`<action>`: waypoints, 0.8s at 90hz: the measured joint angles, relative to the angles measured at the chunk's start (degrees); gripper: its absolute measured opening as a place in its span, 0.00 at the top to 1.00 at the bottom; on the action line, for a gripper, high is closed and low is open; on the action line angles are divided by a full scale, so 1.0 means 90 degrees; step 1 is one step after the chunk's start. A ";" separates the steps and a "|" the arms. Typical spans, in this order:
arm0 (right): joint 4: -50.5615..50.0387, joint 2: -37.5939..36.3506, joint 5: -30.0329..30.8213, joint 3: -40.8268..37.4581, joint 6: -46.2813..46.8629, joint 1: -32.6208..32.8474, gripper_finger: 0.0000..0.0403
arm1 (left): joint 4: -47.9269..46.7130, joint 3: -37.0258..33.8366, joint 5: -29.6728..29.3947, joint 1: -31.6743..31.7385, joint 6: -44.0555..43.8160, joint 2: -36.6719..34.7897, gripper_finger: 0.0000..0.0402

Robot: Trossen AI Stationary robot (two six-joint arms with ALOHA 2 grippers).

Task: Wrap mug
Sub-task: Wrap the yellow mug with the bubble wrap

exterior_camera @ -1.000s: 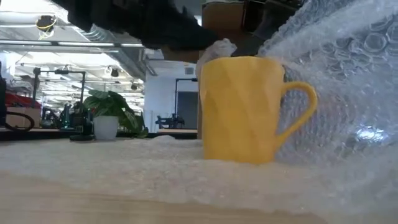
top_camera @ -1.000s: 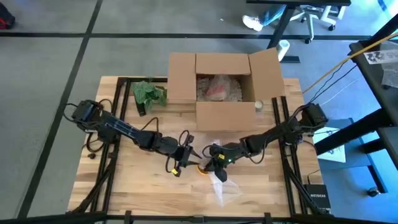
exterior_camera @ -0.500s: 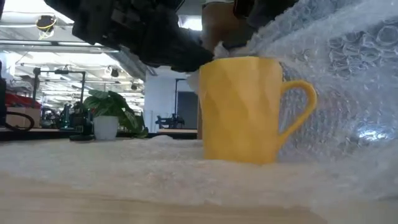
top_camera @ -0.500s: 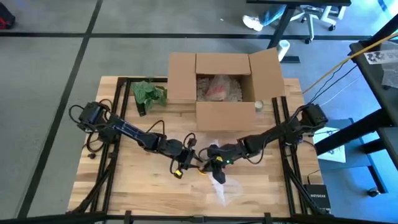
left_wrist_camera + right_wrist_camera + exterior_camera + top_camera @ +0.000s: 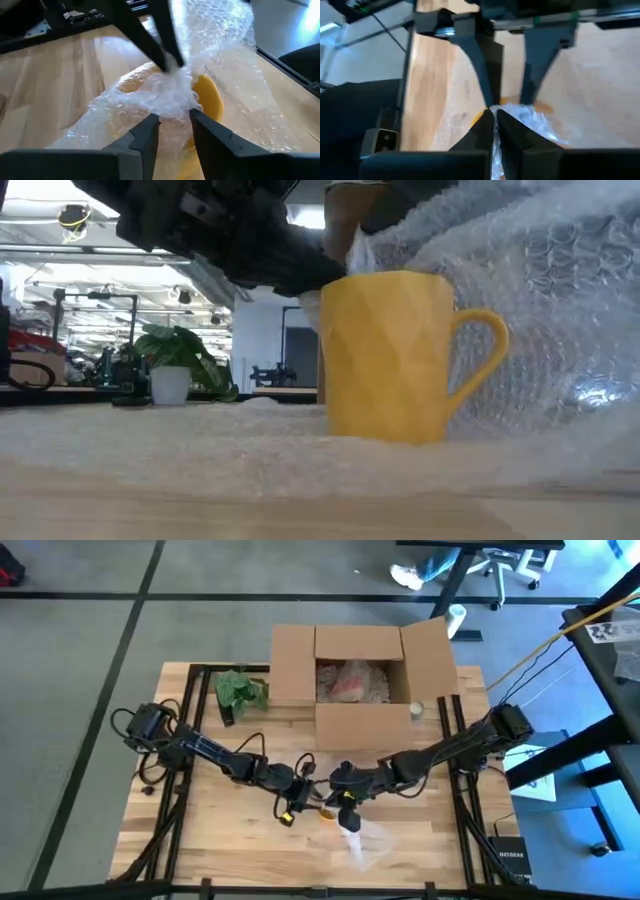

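Observation:
A yellow mug stands upright on a sheet of clear bubble wrap, its handle to the side. In the high view the mug sits mid-table, toward the near edge. My right gripper is shut on the wrap above the mug. My left gripper is open just left of it, its fingers either side of the bunched wrap over the mug's rim. My right gripper pinches a bunched edge of the bubble wrap between its two fingertips, above the mug's rim. From there the wrap drops past the handle side onto the table. My left gripper's open fingers flank the same bunch; whether they touch it I cannot tell.
An open cardboard box holding packing fill and a wrapped item stands at the far middle. A green potted plant stands at the far left. More bubble wrap trails toward the near edge. Bare wood lies left and right.
My left gripper has barely moved. My right gripper has carried the wrap's edge a little leftward, so the sheet now arches farther over the mug's top. The mug has stayed in place.

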 joint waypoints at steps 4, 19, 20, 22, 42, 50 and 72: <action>-0.0128 -0.0006 0.0179 0.0061 -0.0027 0.0000 1.00 | -0.0024 0.0000 0.0004 0.0000 0.0001 0.0000 0.75; -0.0259 -0.0028 0.0541 0.0245 -0.0319 0.0003 1.00 | -0.0125 -0.0008 0.0013 0.0000 -0.0029 0.0005 0.75; -0.0264 -0.0027 0.0539 0.0266 -0.0339 0.0004 1.00 | -0.0127 -0.0010 0.0014 0.0000 -0.0029 0.0005 0.75; -0.0273 -0.0024 0.0534 0.0310 -0.0401 0.0004 1.00 | -0.0128 -0.0010 0.0019 0.0000 -0.0029 0.0005 0.75; -0.0502 -0.0022 -0.0096 0.0445 -0.0245 -0.0003 1.00 | -0.0122 -0.0010 0.0087 0.0000 -0.0043 0.0007 0.75; -0.0568 0.0006 -0.0439 0.0354 0.0000 -0.0003 1.00 | -0.0115 -0.0012 0.0090 0.0026 -0.0039 0.0010 0.75; -0.0465 0.0024 -0.0754 0.0208 0.0070 -0.0001 1.00 | -0.0109 0.0071 0.0177 0.0231 -0.0046 0.0018 0.75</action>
